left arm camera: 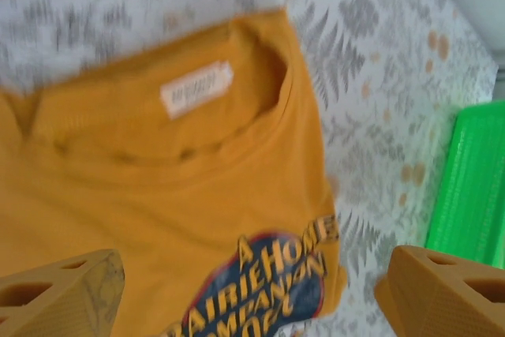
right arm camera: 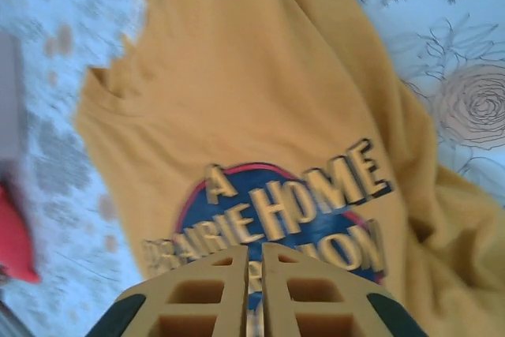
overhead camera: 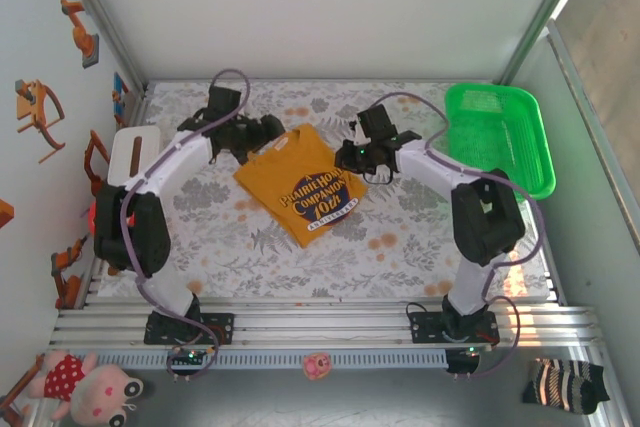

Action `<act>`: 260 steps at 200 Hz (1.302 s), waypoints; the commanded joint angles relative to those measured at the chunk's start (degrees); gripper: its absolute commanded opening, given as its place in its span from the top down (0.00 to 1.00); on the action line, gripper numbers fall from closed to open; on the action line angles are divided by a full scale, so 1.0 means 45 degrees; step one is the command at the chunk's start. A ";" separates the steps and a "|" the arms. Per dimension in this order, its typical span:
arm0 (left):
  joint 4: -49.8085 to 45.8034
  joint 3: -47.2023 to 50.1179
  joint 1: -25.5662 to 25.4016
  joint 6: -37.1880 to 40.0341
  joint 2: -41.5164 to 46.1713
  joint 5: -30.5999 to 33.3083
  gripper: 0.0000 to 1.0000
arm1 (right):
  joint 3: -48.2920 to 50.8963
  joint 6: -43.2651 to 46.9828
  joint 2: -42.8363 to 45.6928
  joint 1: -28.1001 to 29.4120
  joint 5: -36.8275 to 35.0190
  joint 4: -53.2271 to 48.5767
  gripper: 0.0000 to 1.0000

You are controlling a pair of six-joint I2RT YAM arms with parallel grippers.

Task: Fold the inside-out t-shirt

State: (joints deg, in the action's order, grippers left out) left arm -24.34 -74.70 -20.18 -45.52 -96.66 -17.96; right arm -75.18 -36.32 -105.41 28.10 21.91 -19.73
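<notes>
The mustard-yellow t-shirt [overhead camera: 300,185] lies folded into a compact shape in the middle of the table, its dark "Prairie Home Companion" print [overhead camera: 322,194] facing up. My left gripper [overhead camera: 262,130] hovers at its far-left corner by the collar, fingers wide apart with nothing between them. In the left wrist view the t-shirt [left arm camera: 158,187] shows its white neck tag [left arm camera: 196,88], and the left gripper [left arm camera: 252,297] spans the print. My right gripper [overhead camera: 352,155] is at the shirt's far-right edge. In the right wrist view it [right arm camera: 254,290] is shut and empty, above the t-shirt [right arm camera: 252,100].
A green plastic basket [overhead camera: 500,137] stands at the back right; its edge [left arm camera: 473,187] also shows in the left wrist view. A white box [overhead camera: 135,152] sits at the left edge. The floral tablecloth [overhead camera: 400,247] is bare in front of the shirt.
</notes>
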 commanded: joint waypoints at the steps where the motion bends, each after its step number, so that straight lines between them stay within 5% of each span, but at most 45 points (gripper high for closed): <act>1: 0.1186 0.1722 -0.0152 -0.1740 -0.0160 0.0015 0.13 | -0.0161 0.1405 -0.0924 -0.0090 0.0591 -0.0748 0.96; 51: 0.0879 0.0975 0.0002 -0.0632 -0.2660 0.0240 0.13 | 0.2143 0.0473 -0.0904 -0.0215 -0.0822 0.0209 1.00; 102: -0.0175 -0.2661 0.0238 0.0584 -0.5530 -0.0481 0.13 | 0.5913 -0.3538 0.1356 0.0453 -0.1464 0.2498 1.00; 136: -0.1089 -0.5316 0.0586 0.1277 -0.6627 -0.0861 0.13 | 0.5478 -0.3945 0.2624 0.1284 -0.1315 0.2630 0.98; 168: -0.0974 -0.4383 0.1097 0.1306 -0.4812 -0.1149 0.12 | 0.3860 -0.1631 0.4092 0.1202 -0.2806 -0.0546 0.61; 210: -0.0900 -0.0072 0.0845 0.1195 -0.0748 -0.1545 0.12 | 0.4407 0.0215 0.4573 0.1012 -0.2524 -0.1866 0.60; 260: -0.0573 0.3961 -0.1242 0.0549 0.2283 -0.0451 0.13 | 0.5643 0.0600 0.4339 0.0923 -0.2194 -0.1273 0.59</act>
State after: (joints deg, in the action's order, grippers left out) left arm -26.52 -62.74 -22.39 -41.54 -88.64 -22.57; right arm -51.72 -36.07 -84.84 32.64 11.90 -24.77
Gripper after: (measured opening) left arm 0.876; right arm 0.408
